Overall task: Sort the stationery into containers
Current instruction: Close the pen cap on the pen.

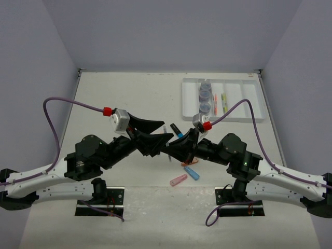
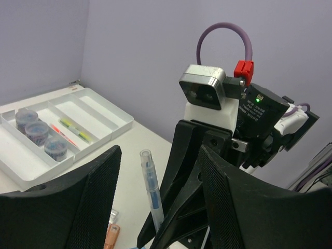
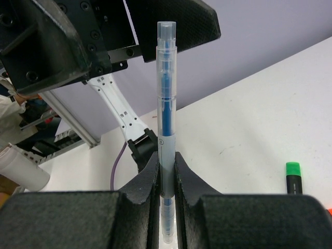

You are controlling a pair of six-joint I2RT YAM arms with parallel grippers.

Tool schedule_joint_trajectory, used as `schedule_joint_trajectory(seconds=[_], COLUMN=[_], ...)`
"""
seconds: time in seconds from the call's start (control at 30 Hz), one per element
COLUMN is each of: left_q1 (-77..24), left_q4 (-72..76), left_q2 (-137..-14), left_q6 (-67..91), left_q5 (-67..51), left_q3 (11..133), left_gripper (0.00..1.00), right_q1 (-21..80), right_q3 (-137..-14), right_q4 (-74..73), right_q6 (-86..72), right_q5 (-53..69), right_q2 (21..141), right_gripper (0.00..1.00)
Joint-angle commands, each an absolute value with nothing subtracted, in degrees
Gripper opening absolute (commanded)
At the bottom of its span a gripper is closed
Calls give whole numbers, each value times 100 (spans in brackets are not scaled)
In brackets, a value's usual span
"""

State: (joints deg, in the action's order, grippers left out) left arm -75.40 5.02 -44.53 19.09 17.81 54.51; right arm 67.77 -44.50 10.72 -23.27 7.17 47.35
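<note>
A clear pen with blue ink [image 3: 166, 104] stands upright, pinched low on its barrel by my right gripper [image 3: 166, 171]. In the left wrist view the same pen [image 2: 152, 192] rises between the spread fingers of my left gripper [image 2: 155, 207], which touch nothing. From above, the left gripper [image 1: 165, 130] and the right gripper [image 1: 172, 148] meet tip to tip at the table's middle. The white divided tray [image 1: 249, 104] sits at the back right, with three jars [image 1: 205, 96] in one compartment and thin pens [image 1: 224, 101] in others.
A blue-capped highlighter [image 1: 177, 129] lies just behind the grippers. An orange piece [image 1: 189, 163], a blue capsule [image 1: 192, 173] and a pink capsule [image 1: 178, 180] lie in front of the right arm. A green-capped highlighter [image 3: 293, 176] shows in the right wrist view.
</note>
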Motion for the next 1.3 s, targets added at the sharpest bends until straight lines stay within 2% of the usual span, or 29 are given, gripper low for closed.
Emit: schedule_joint_trajectory(seconds=[0.0, 0.07, 0.2, 0.3, 0.43, 0.6, 0.67, 0.87, 1.27], left_q1=[-7541, -7541, -7541, -7541, -7541, -7541, -7541, -7541, -7550], left_q4=[513, 495, 457, 457, 450, 439, 439, 527, 1041], left_q2=[-4488, -4499, -4509, -4516, -4533, -4565, -4587, -4602, -4667], left_q6=[1656, 1645, 1662, 1677, 1741, 1823, 1861, 2114, 2900], left_q5=[2009, 2029, 2030, 2034, 1894, 1660, 1604, 1203, 793], left_q3=[5710, 5757, 5800, 5792, 5785, 5707, 5646, 5335, 4141], left_gripper=[63, 52, 41, 39, 20, 12, 1, 0, 0], right_q1=[6794, 6794, 6794, 6794, 6794, 6794, 6794, 6794, 6720], right_q3=[-4447, -4447, -4447, -4458, -4545, -4711, -4845, -5332, -7144], right_q4=[1177, 1216, 1250, 1274, 1250, 1149, 1083, 911, 624], right_q6=[-2198, -2174, -2117, -2097, -2067, -1983, -1928, -1655, -738], right_q5=[927, 1008, 1068, 1120, 1127, 1088, 1033, 596, -87], right_q2=[4752, 4762, 4772, 4772, 4772, 4753, 4762, 4820, 5558], right_gripper=[0, 0, 0, 0, 0, 0, 0, 0, 0])
